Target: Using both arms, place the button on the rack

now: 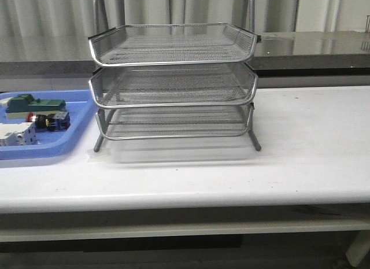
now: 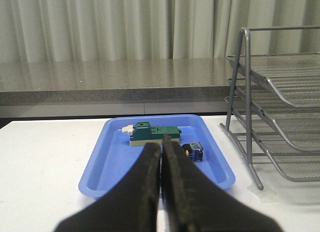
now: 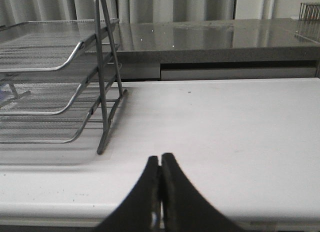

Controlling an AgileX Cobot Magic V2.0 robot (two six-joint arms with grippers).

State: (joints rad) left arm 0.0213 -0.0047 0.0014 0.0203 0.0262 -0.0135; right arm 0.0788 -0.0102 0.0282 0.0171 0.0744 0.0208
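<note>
The button (image 1: pixel 49 121) lies on its side in the blue tray (image 1: pixel 69 143), red cap toward the left; in the left wrist view only its black-and-blue body (image 2: pixel 193 151) shows past my fingers. The three-tier silver wire rack (image 1: pixel 173 84) stands mid-table, seen too from the left wrist (image 2: pixel 280 117) and the right wrist (image 3: pixel 55 77). My left gripper (image 2: pixel 161 144) is shut and empty, short of the tray's near rim. My right gripper (image 3: pixel 160 158) is shut and empty over bare table, right of the rack. Neither arm appears in the front view.
A green-and-beige block (image 1: pixel 32 105) and a white block (image 1: pixel 16 134) share the blue tray with the button. A grey counter (image 1: pixel 312 46) runs behind the table. The white tabletop (image 1: pixel 312 136) stretches right of the rack.
</note>
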